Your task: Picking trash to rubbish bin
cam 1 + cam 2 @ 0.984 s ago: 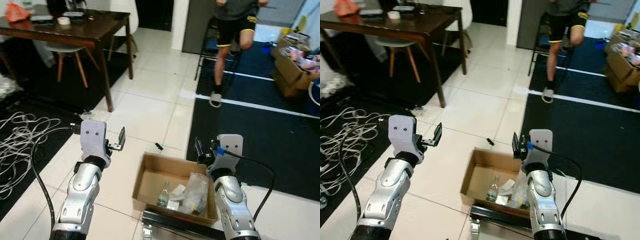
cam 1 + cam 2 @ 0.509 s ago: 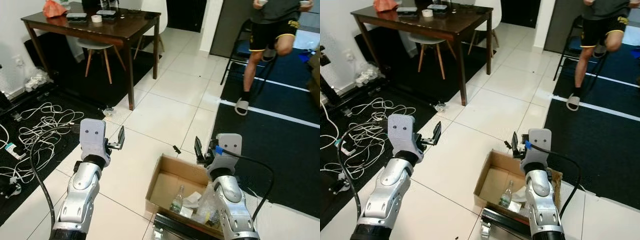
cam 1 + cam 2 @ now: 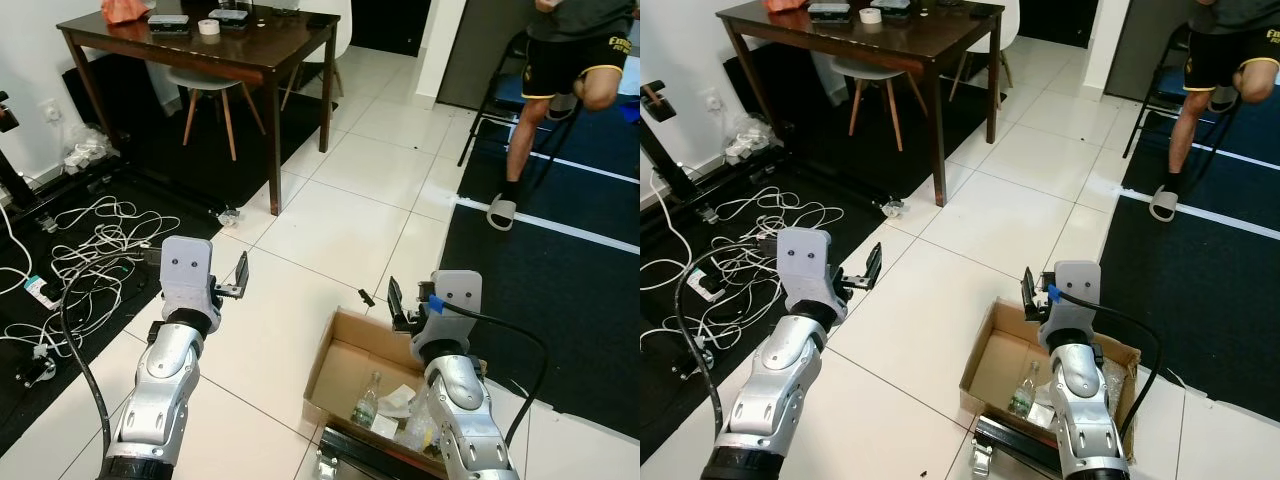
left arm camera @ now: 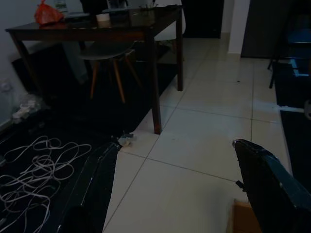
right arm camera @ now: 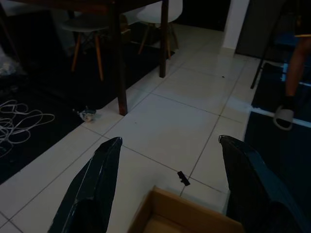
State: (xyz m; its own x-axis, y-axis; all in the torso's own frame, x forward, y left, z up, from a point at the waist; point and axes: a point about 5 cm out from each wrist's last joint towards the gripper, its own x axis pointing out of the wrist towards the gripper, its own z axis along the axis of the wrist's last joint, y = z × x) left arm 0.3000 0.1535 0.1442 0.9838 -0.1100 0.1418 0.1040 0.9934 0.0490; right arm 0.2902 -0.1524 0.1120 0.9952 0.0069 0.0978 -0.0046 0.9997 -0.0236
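A caster wheel of a black stand sits at the rug's edge near the dark table's leg. A small black scrap (image 3: 366, 297) lies just beyond the open cardboard box (image 3: 322, 368). The box holds a clear bottle (image 3: 365, 402) and plastic wrappers. My left gripper (image 4: 176, 144) hovers open and empty above bare tiles, left of the box. My right gripper (image 5: 170, 140) is open and empty over the box's far rim.
A dark wooden table (image 3: 262, 42) with a white chair (image 3: 203, 86) stands at the far left. Tangled white cables (image 3: 85, 235) cover the black rug on the left. A person (image 3: 562, 70) stands on the dark mat (image 3: 560, 270) at the far right.
The camera has swung left and the view has shifted: the box now sits further right, and more cables and wall show. Both arms keep the same raised pose, grippers open.
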